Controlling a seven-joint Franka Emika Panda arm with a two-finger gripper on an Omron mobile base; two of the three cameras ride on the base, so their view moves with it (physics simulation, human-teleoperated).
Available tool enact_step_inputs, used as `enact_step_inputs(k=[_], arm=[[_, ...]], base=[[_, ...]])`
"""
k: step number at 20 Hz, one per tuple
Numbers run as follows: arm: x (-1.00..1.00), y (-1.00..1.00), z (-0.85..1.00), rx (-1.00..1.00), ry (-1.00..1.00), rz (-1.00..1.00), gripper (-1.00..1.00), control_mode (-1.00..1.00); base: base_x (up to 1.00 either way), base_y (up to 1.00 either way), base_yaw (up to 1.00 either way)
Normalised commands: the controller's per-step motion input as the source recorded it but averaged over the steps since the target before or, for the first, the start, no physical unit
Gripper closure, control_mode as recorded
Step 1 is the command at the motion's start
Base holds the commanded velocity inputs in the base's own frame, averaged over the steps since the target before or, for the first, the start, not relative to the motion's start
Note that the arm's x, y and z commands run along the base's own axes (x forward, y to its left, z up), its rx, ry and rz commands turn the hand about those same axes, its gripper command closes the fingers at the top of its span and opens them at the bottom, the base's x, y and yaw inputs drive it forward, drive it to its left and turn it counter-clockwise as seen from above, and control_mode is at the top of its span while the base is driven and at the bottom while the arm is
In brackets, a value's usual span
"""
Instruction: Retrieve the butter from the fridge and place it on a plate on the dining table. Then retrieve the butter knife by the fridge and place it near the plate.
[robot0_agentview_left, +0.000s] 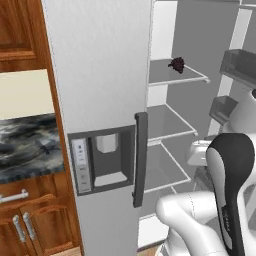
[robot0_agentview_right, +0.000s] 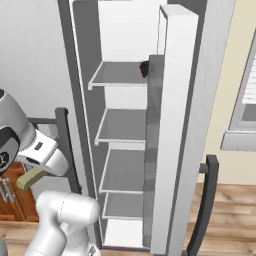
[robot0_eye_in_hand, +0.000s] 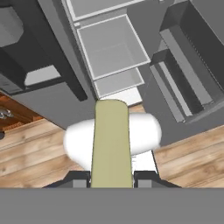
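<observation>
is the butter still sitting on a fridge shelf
No, the butter is clamped in the claw, out in front of the open fridge.

In the left base view the fridge (robot0_agentview_left: 100, 75) fills the middle of the frame, its closed left door carrying the water dispenser panel (robot0_agentview_left: 102, 160) at lower centre, with the door handle (robot0_agentview_left: 140, 160) just right of it. Right of that door the compartment stands open, shelves (robot0_agentview_left: 170, 122) stacked one above another; a small dark item (robot0_agentview_left: 176, 64) sits on the upper shelf. Door bins (robot0_agentview_left: 237, 65) hang at the upper right. At the left edge a countertop (robot0_agentview_left: 27, 145) lies above cabinet doors (robot0_agentview_left: 30, 225). In the hand view the butter (robot0_eye_in_hand: 111, 144) stands at lower centre between the tool (robot0_eye_in_hand: 111, 179) fingers, with the wooden floor (robot0_eye_in_hand: 35, 148) behind it.
</observation>
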Motion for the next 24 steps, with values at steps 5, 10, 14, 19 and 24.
enact_step_inputs(k=[5, 10, 14, 19, 24], arm=[[0.0, 0.0, 0.0, 0.0, 0.0, 0.0, 1.0, 1.0], [0.0, 0.0, 0.0, 0.0, 0.0, 0.0, 1.0, 1.0], [0.0, 0.0, 0.0, 0.0, 0.0, 0.0, 1.0, 1.0], [0.0, 0.0, 0.0, 0.0, 0.0, 0.0, 1.0, 1.0], [0.0, 0.0, 0.0, 0.0, 0.0, 0.0, 1.0, 1.0]], base=[[-0.57, 0.44, 0.0], [-0.51, 0.49, 0.0], [-0.38, 0.54, 0.02], [-0.18, 0.51, 0.03], [-0.14, 0.45, 0.0]])
